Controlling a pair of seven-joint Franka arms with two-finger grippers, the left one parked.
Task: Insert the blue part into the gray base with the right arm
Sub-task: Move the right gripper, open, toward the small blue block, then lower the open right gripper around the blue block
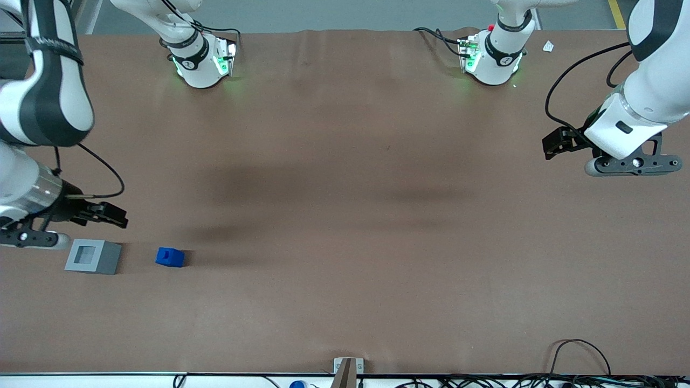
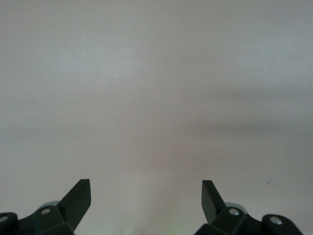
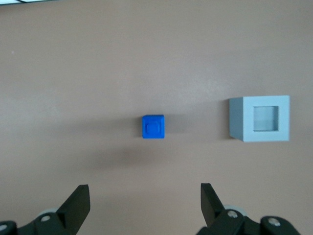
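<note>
Front view: the blue part (image 1: 170, 257) is seen resting on the brown bench (image 1: 345, 215) in the lower left of the frame, at the working arm's end, with the gray base (image 1: 93, 256) beside it, near but apart, closer to the frame's left edge. The base's pale recess is observed to be vacant. The right arm (image 1: 38, 108) is seen along the left edge of the frame, and its end effector (image 1: 110, 214) is held above the bench, just above the base in the frame and clear of both items; nothing is seen between its fingers. Left wrist view: only bare bench surface is recorded; neither task item appears. Right wrist view: the blue part (image 3: 153, 127) and the gray base (image 3: 260, 118) are both seen from above, apart from each other, the part sitting upright with a square marking on its top face. The end effector (image 3: 145, 203) is seen released, the two fingers spread wide with nothing held, and the part is not yet between them. Progress assessment: nothing of the task is judged complete. The part has not been gripped, lifted or seated. Remaining steps are judged to be: descent over the part, closure on it, transfer to above the recess, alignment, and insertion.
</note>
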